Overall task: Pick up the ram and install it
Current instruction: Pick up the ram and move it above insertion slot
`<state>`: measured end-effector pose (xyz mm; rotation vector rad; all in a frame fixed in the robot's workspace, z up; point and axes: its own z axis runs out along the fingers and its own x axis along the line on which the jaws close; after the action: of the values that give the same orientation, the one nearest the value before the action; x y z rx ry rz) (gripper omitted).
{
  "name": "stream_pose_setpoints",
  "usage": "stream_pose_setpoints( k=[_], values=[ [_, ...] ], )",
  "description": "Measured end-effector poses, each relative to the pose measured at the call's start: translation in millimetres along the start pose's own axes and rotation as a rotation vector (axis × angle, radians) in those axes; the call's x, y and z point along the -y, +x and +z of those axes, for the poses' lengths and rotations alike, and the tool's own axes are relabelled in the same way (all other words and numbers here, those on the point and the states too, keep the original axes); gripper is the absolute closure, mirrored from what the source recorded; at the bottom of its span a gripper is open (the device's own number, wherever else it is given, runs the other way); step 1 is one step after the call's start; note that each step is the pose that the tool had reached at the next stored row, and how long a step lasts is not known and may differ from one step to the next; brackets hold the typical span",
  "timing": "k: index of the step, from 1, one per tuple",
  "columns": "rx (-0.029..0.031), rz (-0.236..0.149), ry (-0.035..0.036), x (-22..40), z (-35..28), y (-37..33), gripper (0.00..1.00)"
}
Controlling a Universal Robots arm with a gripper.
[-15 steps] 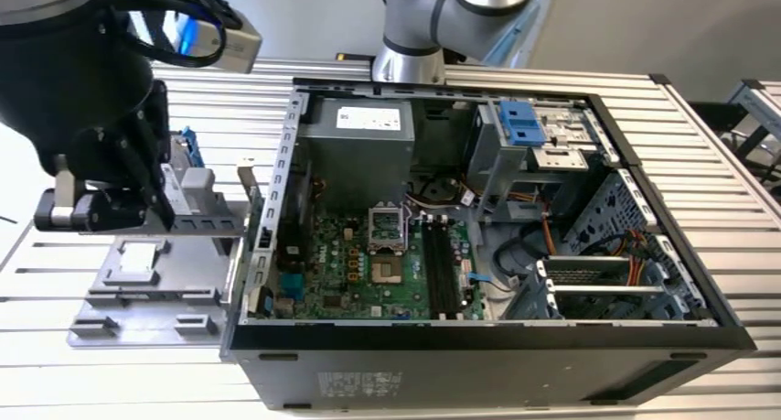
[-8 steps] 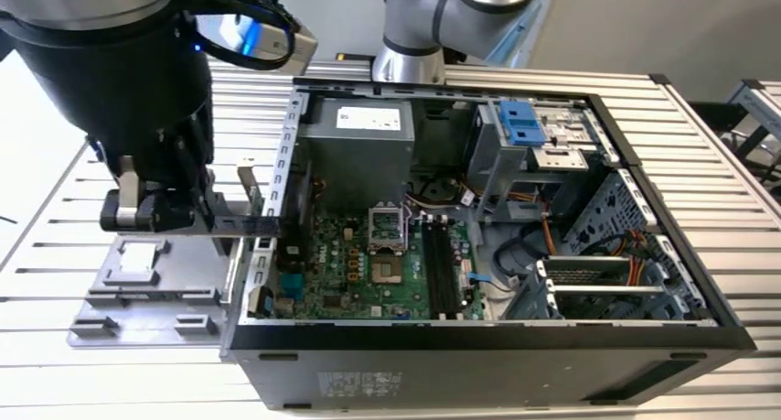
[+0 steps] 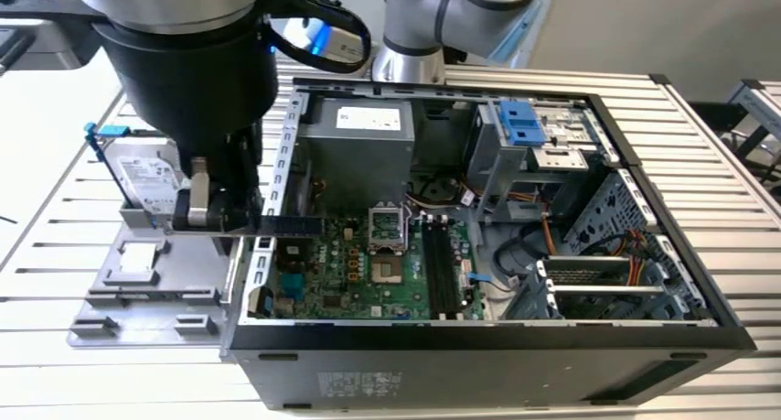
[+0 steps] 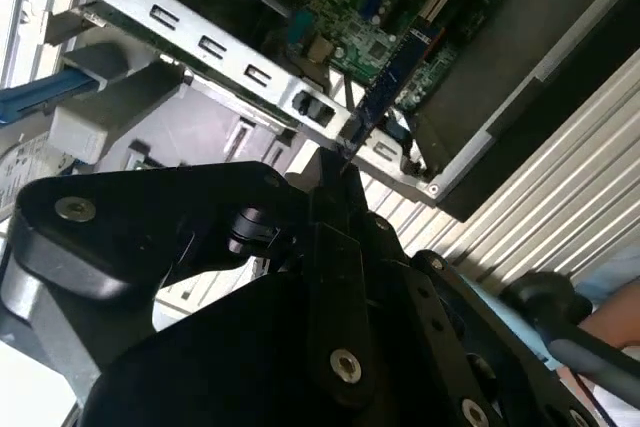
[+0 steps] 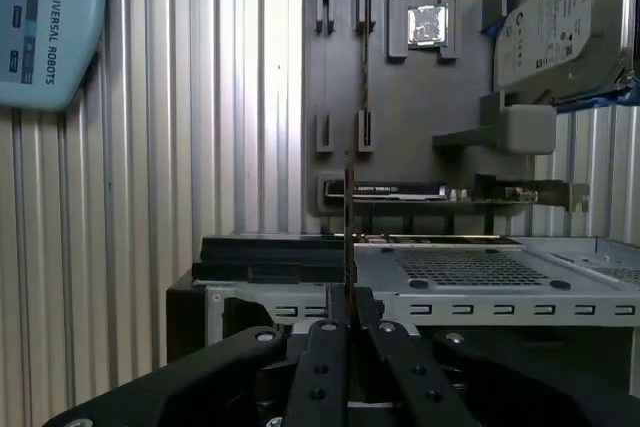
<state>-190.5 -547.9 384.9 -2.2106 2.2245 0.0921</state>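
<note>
In the ext. view, left to right: a hard drive point(image 3: 146, 175) w/ a blue handle stands on its edge at abt 9 o'clock from the middle; just under it, toward 6 o'clock, lies a flat grey tray point(image 3: 183, 283) w/ a small square chip point(image 3: 138, 255) on it; the big black arm comes down at 10 o'clock.

The gripper point(image 3: 244, 220) sits beside the hard drive, at the 9 o'clock wall of the open computer case point(image 3: 488, 333); its fingers are closed narrow, pinching the middle of the ram point(image 3: 295, 225).

The ram is a thin dark stick; it lies level & pokes toward 3 o'clock, over the case wall & above the edge of the green board point(image 3: 366, 274); it is up in the air, not in a slot.

The long black slots point(image 3: 445, 264) are further toward 3 o'clock, apart from the ram.

In both wrist views the ram point(image 4: 388, 77) point(image 5: 349, 217) shows edge-on, sticking out from the tips of the gripper point(image 4: 337, 169) point(image 5: 349, 315).
</note>
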Motion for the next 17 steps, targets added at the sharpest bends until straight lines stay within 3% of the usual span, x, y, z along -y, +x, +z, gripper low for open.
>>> stream_pose_setpoints(
  k=[3, 4, 6, 7, 17],
  values=[
    [-0.0001, 0.0, -0.0017, 13.6, -0.6, -0.1, 1.0],
    [0.0, 0.0, -0.0028, 22.9, -0.9, -0.2, 1.0],
    [0.0, 0.0, -0.0037, 31.7, -1.2, -0.3, 1.0],
    [-0.0001, 0.0, -0.0047, 41.0, -1.6, -0.3, 1.0],
    [-0.0001, 0.0, -0.009, 85.8, -3.3, -0.6, 1.0]
  ],
)
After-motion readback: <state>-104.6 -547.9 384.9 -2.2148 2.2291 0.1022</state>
